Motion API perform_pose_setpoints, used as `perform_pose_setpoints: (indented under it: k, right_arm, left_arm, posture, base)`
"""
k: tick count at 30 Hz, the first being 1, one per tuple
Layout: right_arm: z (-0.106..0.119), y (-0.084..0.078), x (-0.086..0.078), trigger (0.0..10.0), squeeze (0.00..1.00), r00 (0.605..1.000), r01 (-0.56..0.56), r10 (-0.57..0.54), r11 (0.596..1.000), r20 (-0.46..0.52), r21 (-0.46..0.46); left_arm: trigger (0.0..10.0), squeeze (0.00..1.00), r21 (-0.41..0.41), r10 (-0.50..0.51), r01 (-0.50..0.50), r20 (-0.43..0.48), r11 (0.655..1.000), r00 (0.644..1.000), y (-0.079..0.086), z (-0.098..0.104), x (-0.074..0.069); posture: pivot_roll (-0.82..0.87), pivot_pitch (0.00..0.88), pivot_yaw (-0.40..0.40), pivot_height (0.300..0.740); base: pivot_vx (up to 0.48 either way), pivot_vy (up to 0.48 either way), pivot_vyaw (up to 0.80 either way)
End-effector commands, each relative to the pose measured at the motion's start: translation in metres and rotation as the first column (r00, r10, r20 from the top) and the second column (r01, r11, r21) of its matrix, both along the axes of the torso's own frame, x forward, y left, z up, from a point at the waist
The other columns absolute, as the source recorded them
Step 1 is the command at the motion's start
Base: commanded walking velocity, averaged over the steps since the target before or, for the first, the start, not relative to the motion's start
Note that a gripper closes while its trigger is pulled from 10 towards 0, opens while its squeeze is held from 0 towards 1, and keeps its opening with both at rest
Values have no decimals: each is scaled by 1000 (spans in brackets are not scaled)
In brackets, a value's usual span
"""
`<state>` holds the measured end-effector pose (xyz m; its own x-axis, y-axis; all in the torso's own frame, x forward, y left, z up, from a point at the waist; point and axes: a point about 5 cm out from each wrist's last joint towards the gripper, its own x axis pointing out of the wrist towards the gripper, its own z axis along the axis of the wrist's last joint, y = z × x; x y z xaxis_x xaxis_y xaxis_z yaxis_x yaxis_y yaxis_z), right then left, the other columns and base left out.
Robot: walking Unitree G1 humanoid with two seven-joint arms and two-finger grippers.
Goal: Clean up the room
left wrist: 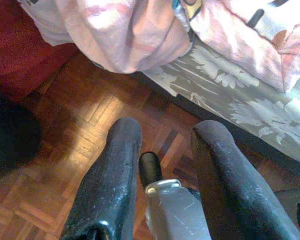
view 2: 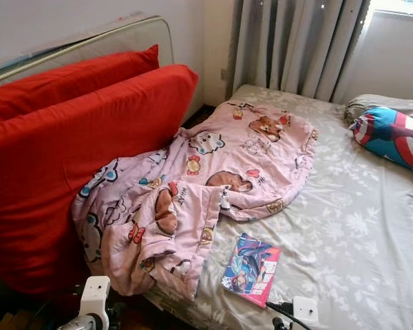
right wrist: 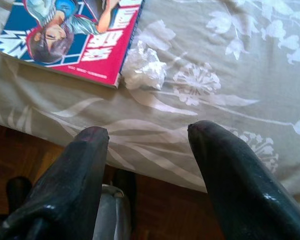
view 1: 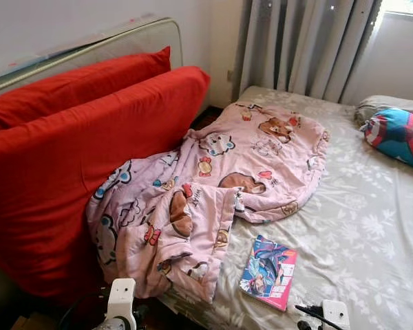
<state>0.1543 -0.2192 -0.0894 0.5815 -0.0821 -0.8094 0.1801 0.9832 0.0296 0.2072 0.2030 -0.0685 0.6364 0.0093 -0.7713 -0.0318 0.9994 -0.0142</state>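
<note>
One thin comic book with a pink and blue cover [view 1: 269, 272] lies flat near the front edge of the bed, on the grey sheet with white flower print [view 1: 372, 227]. Just beside the book's corner sits a small crumpled white paper ball [right wrist: 144, 67]. A pink quilt with cartoon animals [view 1: 213, 185] is bunched across the left side of the bed, and its lower corner hangs over the front edge toward the brown parquet floor [left wrist: 65, 150]. Two big red cushions [view 1: 69, 172] lean against the wall at the bed's left edge. A blue, red and white pillow [view 1: 399, 134] rests at the far right corner.

The right gripper [right wrist: 147, 135] hovers over the front edge, fingers spread wide and empty. The left gripper [left wrist: 162, 135] hangs over the floor, also wide open and empty.
</note>
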Motion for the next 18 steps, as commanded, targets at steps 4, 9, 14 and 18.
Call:
perform_pose_setpoints:
  k: [4,9,14,18]
  right_arm:
    - [0,-1,-1,10000,0,1000,3,-3,1000,-8,2]
    - [0,-1,0,10000,0,1000,7,-7,1000,5,3]
    - [0,0,0,10000,0,1000,14,-15,1000,12,6]
    - [1,0,0,10000,0,1000,18,-18,1000,19,9]
  left_arm:
    - [10000,0,-2,7,-7,-6,1000,1000,1,-1,-2]
    - [10000,0,-1,10,-10,-5,1000,1000,2,-1,-2]
    - [10000,0,1,8,-8,-5,1000,1000,2,-1,-2]
    - [10000,0,1,8,-8,-4,1000,1000,2,-1,-2]
  posture:
    - [-96,0,-16,723]
    - [-96,0,-15,702]
    - [-95,0,-14,702]
    - [-95,0,-14,702]
  base:
    - [0,0,-323]
    - [0,0,-259]
    - [0,0,0]
    - [0,0,0]
